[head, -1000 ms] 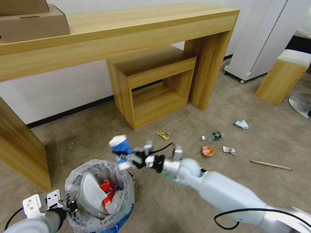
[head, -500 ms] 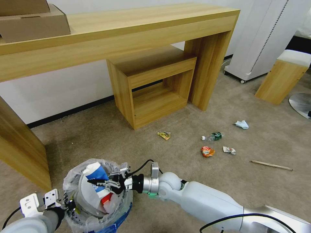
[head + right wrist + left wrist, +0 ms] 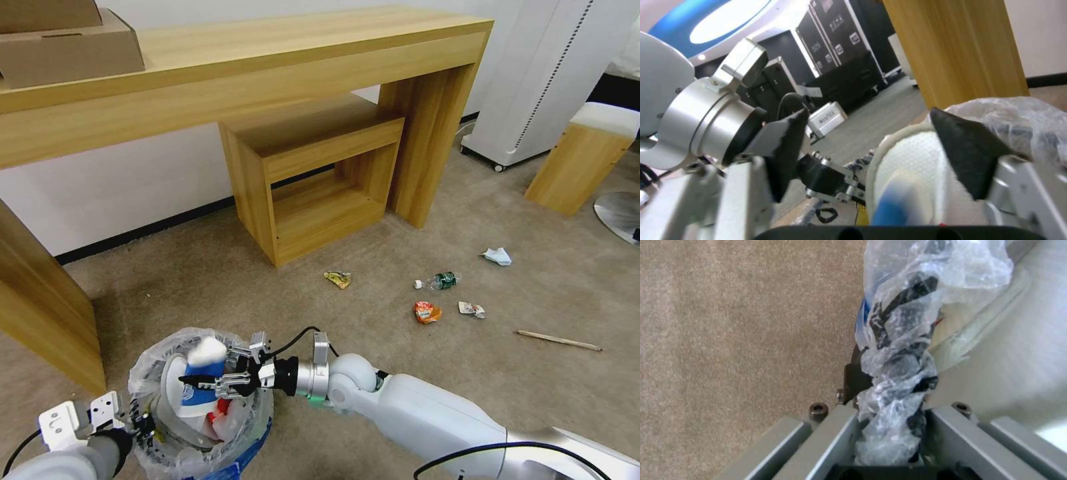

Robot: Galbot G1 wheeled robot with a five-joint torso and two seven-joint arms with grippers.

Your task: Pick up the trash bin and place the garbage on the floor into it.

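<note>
The blue trash bin [image 3: 248, 452], lined with a clear bag, stands at the lower left. My left gripper [image 3: 139, 423] is shut on its bagged rim [image 3: 896, 386]. My right gripper [image 3: 208, 368] hovers over the bin's mouth with its fingers [image 3: 971, 150] spread open. A blue-and-white cup [image 3: 200, 377] sits loose between them, dropping onto a white slipper [image 3: 911, 156] and red wrappers inside. On the beige floor lie a yellow wrapper [image 3: 338, 279], a green-labelled bottle [image 3: 440, 281], a red wrapper [image 3: 426, 311], a white wrapper [image 3: 471, 309], a tissue [image 3: 497, 256] and a wooden stick [image 3: 559, 341].
A long wooden console table [image 3: 267, 60] spans the back, its thick leg [image 3: 40, 307] close to the bin's left. A wooden cube shelf [image 3: 313, 180] sits under it. A white wheeled unit [image 3: 533, 87], a wooden stool [image 3: 587, 157] and a round metal base [image 3: 620, 213] stand at the right.
My right arm swung left and down, carrying the blue-and-white cup from beside the bin to over its mouth. Its fingers have opened and the cup has sunk lower. The left gripper keeps its hold.
</note>
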